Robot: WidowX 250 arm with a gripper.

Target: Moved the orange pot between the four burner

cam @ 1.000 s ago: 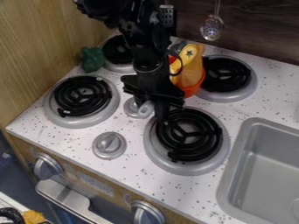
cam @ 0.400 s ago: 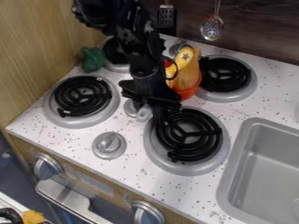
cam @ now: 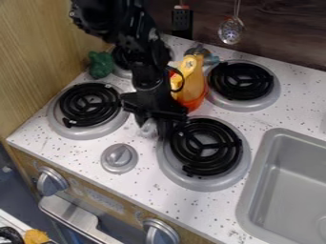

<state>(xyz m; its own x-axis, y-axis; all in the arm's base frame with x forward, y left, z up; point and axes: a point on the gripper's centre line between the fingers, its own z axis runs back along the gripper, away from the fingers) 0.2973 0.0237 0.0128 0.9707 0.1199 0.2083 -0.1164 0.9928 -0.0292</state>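
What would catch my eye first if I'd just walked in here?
Probably the black robot arm, coming down from the top edge over the toy stove. Just beside it, the bright orange pot with yellow things inside stands between the burners. The four black coil burners, like the front right one, stand out against the speckled white top.

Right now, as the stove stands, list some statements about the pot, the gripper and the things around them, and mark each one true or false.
1. The orange pot sits on top of a burner. False: it stands on the white stove top, between burners.
2. Something yellow sticks up out of the orange pot. True.
3. The gripper hangs over the sink. False: it hangs over the stove top, beside the near right burner.
4. A green object is beside the far left burner. True.
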